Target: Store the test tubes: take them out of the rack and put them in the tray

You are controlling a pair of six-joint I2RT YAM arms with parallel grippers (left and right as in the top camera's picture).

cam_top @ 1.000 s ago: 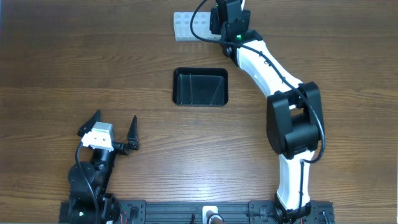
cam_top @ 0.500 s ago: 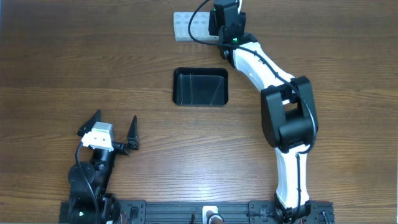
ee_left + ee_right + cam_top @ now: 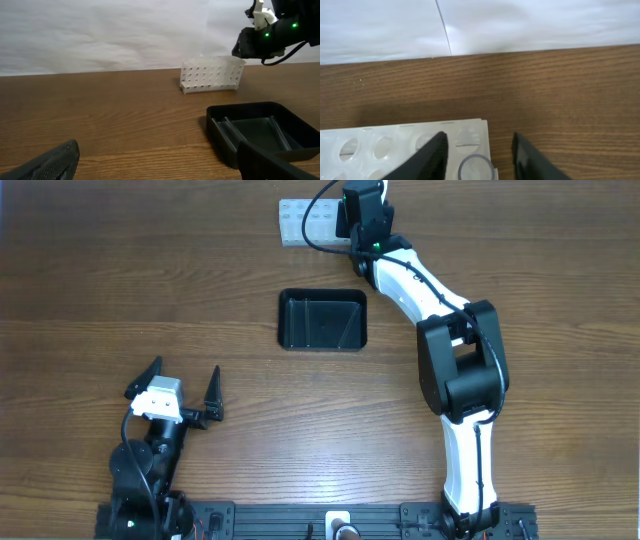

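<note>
Hovering over the rack's end cell: right arm lined up for a pull

Nearest the bases, the left gripper [image 3: 185, 385] sits low over the table [image 3: 100, 280]. Its fingers are spread wide and hold nothing, and it is well apart from every task item.

At mid-table is the black tray [image 3: 282, 320]. Clear rods [image 3: 234, 132] lie flat on its floor and are probably tubes, though I cannot be sure.

At the far edge is the white rack [image 3: 300, 222]. The right gripper [image 3: 478, 145] hangs over the rack's end on the right arm's side. A test tube [image 3: 476, 167] stands upright in the end cell, and its round rim shows end-on from the wrist. The tube's long axis is vertical, running straight down away from the gripper. The fingers are parted, one on each side of the rim, and nothing is gripped. I cannot make out any contact with the tube or the rack.

Judgement: the tube lies directly below, between the fingers. The coming move looks like a straight descent along the tube's axis, then a close and a vertical lift. The right arm is far the nearer — the left has no part in this one.
</note>
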